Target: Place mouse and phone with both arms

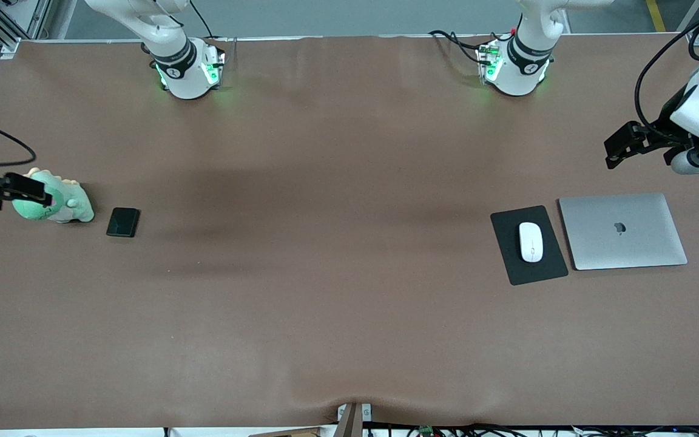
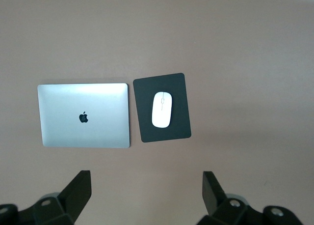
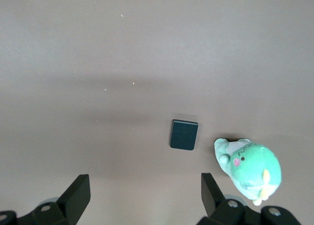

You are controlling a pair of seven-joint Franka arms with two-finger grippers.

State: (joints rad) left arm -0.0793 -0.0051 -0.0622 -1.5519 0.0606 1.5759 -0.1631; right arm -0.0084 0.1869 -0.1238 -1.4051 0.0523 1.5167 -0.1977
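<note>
The white mouse (image 1: pixel 530 241) lies on a black pad (image 1: pixel 507 258) toward the left arm's end of the table; the left wrist view shows the mouse (image 2: pixel 162 109) on the pad (image 2: pixel 175 129) too. The small black phone (image 1: pixel 123 222) lies flat toward the right arm's end and also shows in the right wrist view (image 3: pixel 184 134). My left gripper (image 1: pixel 619 145) is open and empty, high over the table near the laptop; its open jaws frame bare table (image 2: pixel 146 190). My right gripper (image 1: pixel 34 189) (image 3: pixel 144 193) is open and empty over the plush toy's edge, apart from the phone.
A closed silver laptop (image 1: pixel 622 230) lies beside the pad, toward the left arm's end (image 2: pixel 83 115). A green plush toy (image 1: pixel 61 205) sits beside the phone at the right arm's end (image 3: pixel 250 168). The arm bases (image 1: pixel 189 67) (image 1: pixel 516 64) stand along the table's farther edge.
</note>
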